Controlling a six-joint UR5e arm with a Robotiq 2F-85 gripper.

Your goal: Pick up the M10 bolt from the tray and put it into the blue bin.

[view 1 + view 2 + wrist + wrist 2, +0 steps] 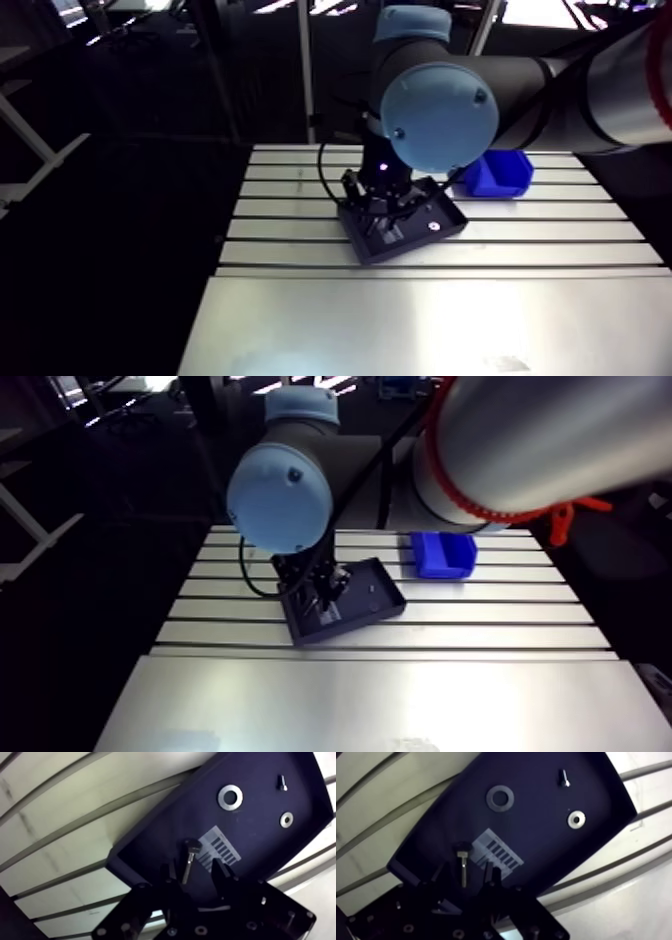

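Spread fingers (221,874) of the gripper (193,871) are straddling the M10 bolt (188,856) without touching it (it is lying in the black tray (165,822) beside a barcode label (221,848)); the blue bin (497,174) is sitting well apart.

Robotics lab or workshop — slotted aluminium table (400,320), black parts tray (190,812), blue bin (497,172)

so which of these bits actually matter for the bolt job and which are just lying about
Job: long dark-headed steel bolt; black plastic tray; blue plastic bin; end effector, open astride the bolt.
Lying about: large steel washer; small steel washer; small screw; white barcode label.
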